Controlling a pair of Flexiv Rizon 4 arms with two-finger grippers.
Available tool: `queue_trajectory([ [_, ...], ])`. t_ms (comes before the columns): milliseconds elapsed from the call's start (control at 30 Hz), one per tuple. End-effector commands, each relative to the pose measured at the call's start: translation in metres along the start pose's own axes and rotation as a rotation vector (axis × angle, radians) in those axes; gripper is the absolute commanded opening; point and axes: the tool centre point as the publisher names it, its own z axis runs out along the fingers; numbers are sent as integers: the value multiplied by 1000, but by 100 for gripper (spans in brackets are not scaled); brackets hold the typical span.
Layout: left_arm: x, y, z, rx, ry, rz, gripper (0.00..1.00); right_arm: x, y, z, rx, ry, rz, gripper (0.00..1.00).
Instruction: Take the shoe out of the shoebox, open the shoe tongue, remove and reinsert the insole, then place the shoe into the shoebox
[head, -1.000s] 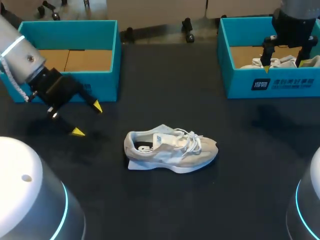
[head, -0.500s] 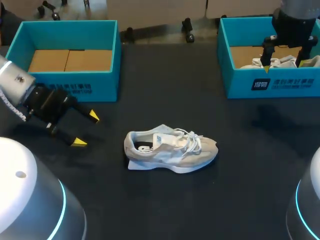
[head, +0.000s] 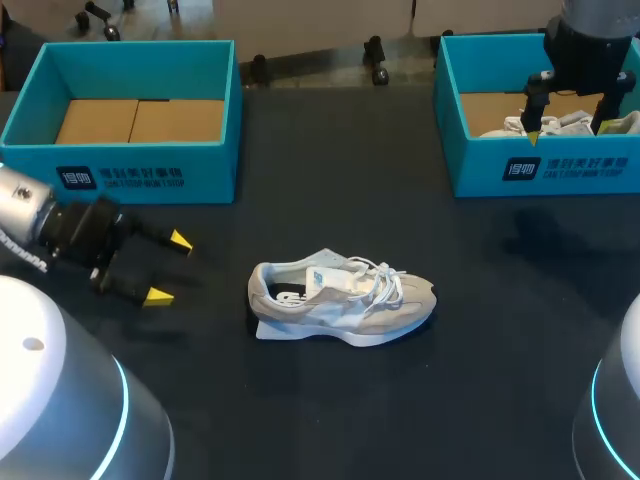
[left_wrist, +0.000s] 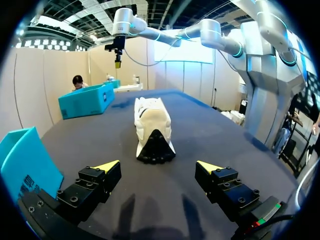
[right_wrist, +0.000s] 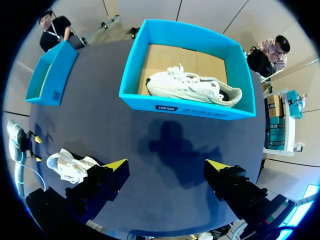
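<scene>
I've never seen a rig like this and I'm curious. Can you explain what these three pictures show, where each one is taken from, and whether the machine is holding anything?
This is a robot with two arms at a dark table. Each arm ends in a gripper with two yellow-tipped fingers. One picture looks down from above and behind the robot. The two round ones come from cameras on the wrists, looking out along the fingers.

A grey shoe lies in the middle of the table. The left shoebox is empty, and the right shoebox holds a white shoe.

The left gripper is open, low over the table and pointing at the grey shoe without touching it. The right gripper hangs open above the table in front of the right shoebox. Neither holds anything.
</scene>
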Motion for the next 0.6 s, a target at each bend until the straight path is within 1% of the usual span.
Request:
queue_trajectory([
  [33, 9, 4, 4, 13, -47, -17, 100, 0, -1, 1, -2, 2, 0, 100],
  [267, 16, 10, 6, 62, -91, -72, 100, 0, -1, 1, -2, 2, 0, 100],
  [433, 23, 17, 8, 65, -80, -108, 100, 0, -1, 1, -2, 2, 0, 100],
  [600, 23, 17, 8, 65, -80, -108, 100, 0, -1, 1, -2, 2, 0, 100],
])
